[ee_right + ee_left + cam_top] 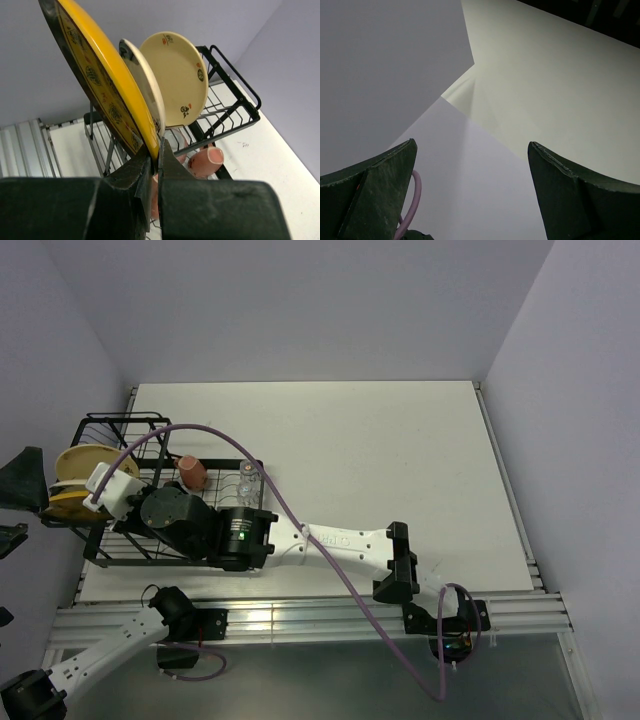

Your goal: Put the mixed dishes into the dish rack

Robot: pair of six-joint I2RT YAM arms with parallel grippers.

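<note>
The black wire dish rack [120, 550] stands at the table's left edge. My right gripper [156, 159] is shut on the lower rim of the yellow-and-dark ornate plate [95, 75] and holds it on edge over the rack's left end. In the top view the same plate [68, 478] shows beside that right gripper [92, 500]. Just behind the ornate plate, two cream floral plates [175, 75] stand upright in the rack. A pink mug [192, 472] lies in the rack, with clear glasses [247, 482] to its right. My left gripper [472, 145] is open, empty and faces the walls.
The left gripper [15, 512] hangs off the table's left side, beyond the rack. The right arm [340, 545] stretches across the table's near edge, with a pink cable [290, 510] arching over the rack. A raised wire basket [125, 425] forms the rack's left end.
</note>
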